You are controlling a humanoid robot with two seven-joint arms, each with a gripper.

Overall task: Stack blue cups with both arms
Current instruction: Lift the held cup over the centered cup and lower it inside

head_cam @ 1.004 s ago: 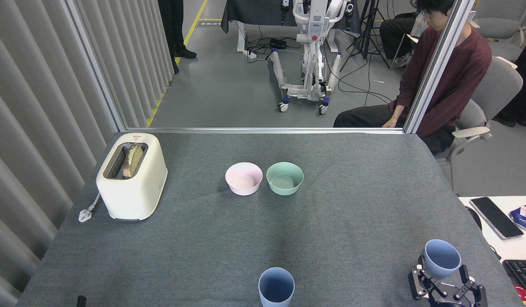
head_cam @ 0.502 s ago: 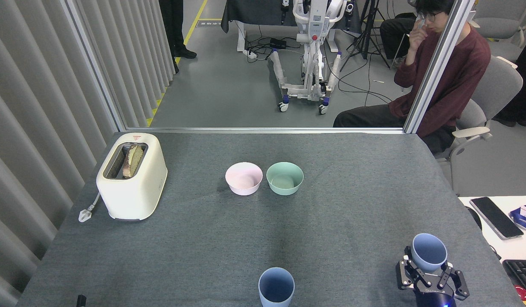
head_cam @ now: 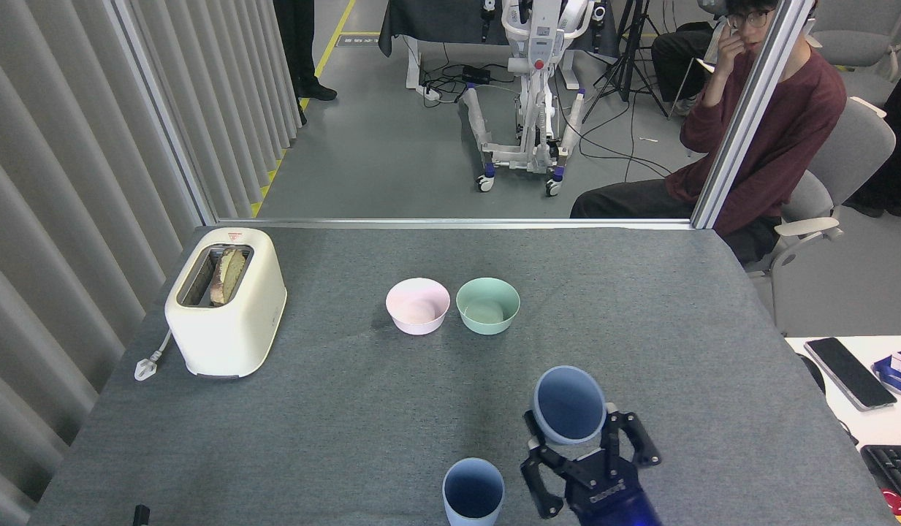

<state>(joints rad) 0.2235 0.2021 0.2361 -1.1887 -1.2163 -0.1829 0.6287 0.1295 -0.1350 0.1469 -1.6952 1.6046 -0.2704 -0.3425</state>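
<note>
The right gripper (head_cam: 576, 447), fingers pinching one blue cup (head_cam: 568, 406), holds it aloft beside the second blue cup (head_cam: 473, 491) standing at the table's (head_cam: 348, 409) near edge. Any misalignment on lowering could knock that cup off. Only a fingertip of the left gripper is seen.

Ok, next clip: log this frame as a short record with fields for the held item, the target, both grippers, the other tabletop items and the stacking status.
held item: pale blue plastic tumbler, open end up
target: second pale blue plastic tumbler, upright at the near table edge, untouched
right gripper: shut on the held tumbler
left gripper: only a fingertip in view
other items: pink bowl, mint-green bowl, cream toaster holding bread
status: not yet stacked
</note>
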